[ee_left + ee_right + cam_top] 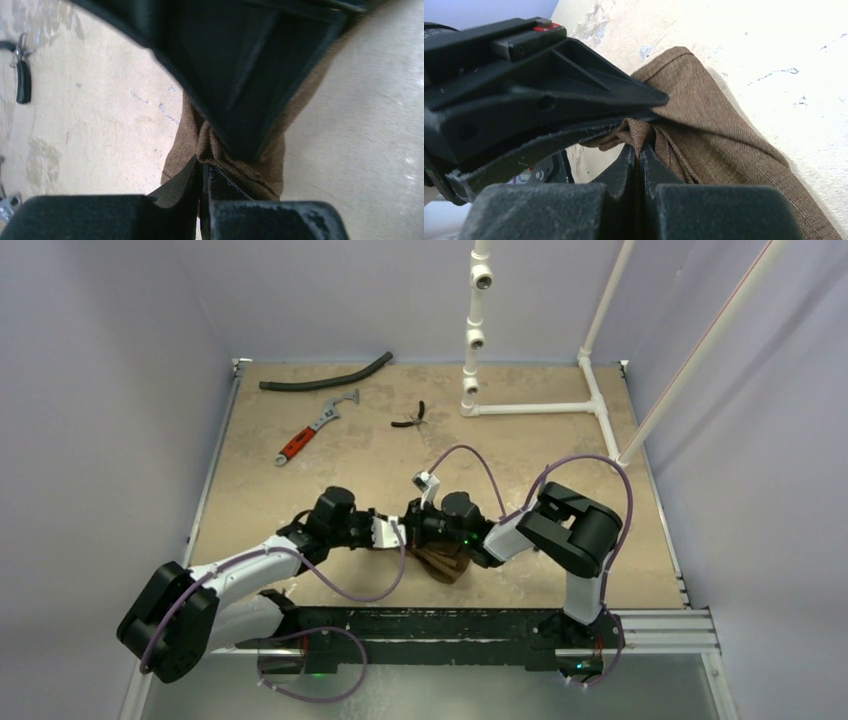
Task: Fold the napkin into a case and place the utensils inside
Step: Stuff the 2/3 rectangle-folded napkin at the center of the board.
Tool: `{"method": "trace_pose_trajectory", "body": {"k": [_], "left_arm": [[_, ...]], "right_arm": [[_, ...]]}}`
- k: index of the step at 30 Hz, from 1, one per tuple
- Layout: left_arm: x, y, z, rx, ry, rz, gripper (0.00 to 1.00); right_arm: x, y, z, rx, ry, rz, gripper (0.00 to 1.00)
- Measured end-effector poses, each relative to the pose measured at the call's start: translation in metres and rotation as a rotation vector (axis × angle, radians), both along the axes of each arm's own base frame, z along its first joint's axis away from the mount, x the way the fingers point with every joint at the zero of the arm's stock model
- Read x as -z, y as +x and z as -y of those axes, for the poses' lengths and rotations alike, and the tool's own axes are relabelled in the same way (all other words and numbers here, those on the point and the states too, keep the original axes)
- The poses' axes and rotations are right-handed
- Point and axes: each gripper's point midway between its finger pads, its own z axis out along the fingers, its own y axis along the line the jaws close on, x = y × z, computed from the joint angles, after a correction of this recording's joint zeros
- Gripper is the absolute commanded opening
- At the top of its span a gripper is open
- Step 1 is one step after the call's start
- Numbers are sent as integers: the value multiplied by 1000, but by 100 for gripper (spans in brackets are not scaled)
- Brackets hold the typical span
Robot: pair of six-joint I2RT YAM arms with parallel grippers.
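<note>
The dark-brown napkin (447,565) hangs bunched between the two arms, just above the tabletop near the front edge. My left gripper (398,533) comes in from the left and my right gripper (413,530) from the right, tip to tip. In the left wrist view my left gripper (202,167) is shut with a fold of the napkin (187,140) pinched at its tips. In the right wrist view my right gripper (640,147) is shut on a ridge of the napkin (724,140). The left gripper's fingers (574,95) clamp the same bunch from above. The utensils are out of view.
At the back lie a black hose (325,375), a red-handled wrench (310,435) and small black pliers (410,418), whose handle also shows at the left wrist view's edge. A white pipe frame (530,408) stands at the back right. Walls close the table's sides.
</note>
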Motion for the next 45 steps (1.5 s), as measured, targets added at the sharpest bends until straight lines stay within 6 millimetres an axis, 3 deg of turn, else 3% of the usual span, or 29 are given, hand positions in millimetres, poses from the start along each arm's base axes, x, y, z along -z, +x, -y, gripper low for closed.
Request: {"method": "trace_pose_trajectory", "body": {"k": [9,18,28,37,45], "left_arm": [[2,-26,7,146,33,99,0],[6,-24,3,161,71,134,0],[9,-19,0,143,87,150,0],[13,-22,-1,146,87,151,0],[16,-27,-1,159,89,154,0]], "right_arm": [[7,-14,4,-55,-29,-2,0],[33,-45,27,-102,-60,-15,0],[29,-47,26,-123,-26,-26,0],[8,-62,37,-170,69,23,0],[2,-47,32,-116,71,-3,0]]}}
